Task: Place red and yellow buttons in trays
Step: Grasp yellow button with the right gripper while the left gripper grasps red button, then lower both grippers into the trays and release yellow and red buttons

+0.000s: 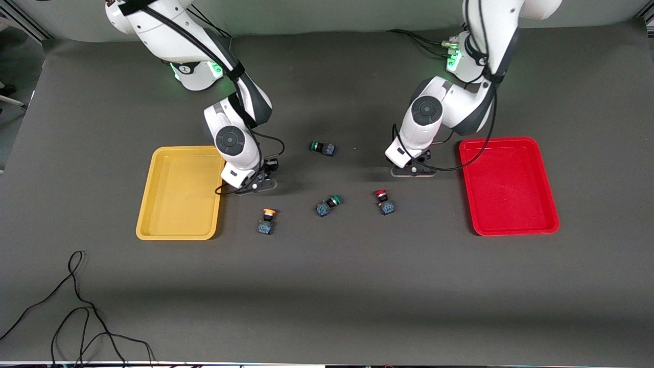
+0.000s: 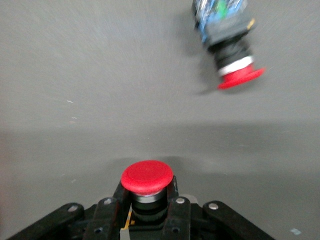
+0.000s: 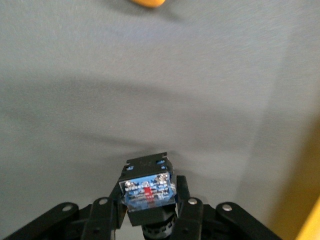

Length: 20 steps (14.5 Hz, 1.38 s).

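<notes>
My left gripper is low over the mat beside the red tray. In the left wrist view it is shut on a red button, cap outward. A second red button lies on the mat nearer the camera; it also shows in the left wrist view. My right gripper is beside the yellow tray. In the right wrist view it is shut on a button with its bluish base outward and its cap hidden. A yellow button lies nearer the camera.
Two green-capped buttons lie on the mat, one between the yellow and red ones, one between the arms. Both trays hold nothing. A loose black cable lies near the front edge at the right arm's end.
</notes>
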{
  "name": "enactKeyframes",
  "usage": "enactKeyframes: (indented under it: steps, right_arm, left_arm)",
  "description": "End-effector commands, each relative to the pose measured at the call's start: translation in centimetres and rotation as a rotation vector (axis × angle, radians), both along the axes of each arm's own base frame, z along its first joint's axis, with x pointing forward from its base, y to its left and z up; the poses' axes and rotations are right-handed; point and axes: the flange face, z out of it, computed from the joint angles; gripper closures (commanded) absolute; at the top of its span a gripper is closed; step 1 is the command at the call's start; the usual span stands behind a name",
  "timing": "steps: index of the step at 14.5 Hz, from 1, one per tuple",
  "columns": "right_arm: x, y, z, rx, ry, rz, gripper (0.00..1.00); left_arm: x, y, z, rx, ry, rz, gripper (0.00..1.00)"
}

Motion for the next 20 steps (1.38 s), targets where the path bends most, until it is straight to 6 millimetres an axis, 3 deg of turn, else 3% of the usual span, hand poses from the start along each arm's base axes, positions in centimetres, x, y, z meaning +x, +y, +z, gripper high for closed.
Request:
enactKeyframes:
  steps: [1,3,5,6,7,10,12,14,18,20]
  right_arm:
    - [1.8,-3.9,7.3,0.015,-0.007,-0.077,0.98]
    - [3.5,-8.8,10.3,0.023,-0.02,-0.123,0.98]
    - [5.0,-15.1,10.6,0.033,-0.018,-0.074,0.98]
    - [5.2,-18.8,10.0,0.032,-0.013,-0.073,0.98]
    - [4.9,-20.8,9.4,0.031,-0.004,-0.064,0.97]
    - [3.7,-22.7,6.7,0.016,-0.004,-0.076,0.95]
    - [3.3,-22.9,5.3,0.005,-0.014,-0.068,0.9]
    - [3.5,-23.0,5.4,0.005,-0.02,-0.07,0.02]
    - [4.0,-22.7,6.3,0.012,-0.038,-0.069,0.0]
    - [6.3,-21.2,8.5,0.018,-0.097,-0.058,0.0]
  left_arm:
    - [2.6,1.0,11.8,0.012,0.016,0.055,0.77]
    - [5.5,2.0,18.1,0.026,0.046,0.087,0.77]
    - [7.7,6.6,21.4,0.011,0.053,0.103,0.78]
    - [8.4,10.2,22.9,-0.002,0.047,0.109,0.78]
    - [8.9,14.3,23.9,-0.011,0.06,0.107,0.78]
    - [10.2,24.6,24.0,-0.026,0.079,0.089,0.78]
    - [10.2,28.4,21.6,-0.028,0.073,0.072,0.78]
    - [9.7,29.4,16.8,-0.025,0.048,0.047,0.78]
    - [7.6,29.5,4.1,-0.018,-0.032,0.03,0.77]
    - [7.3,29.4,-0.8,-0.015,-0.043,0.012,0.76]
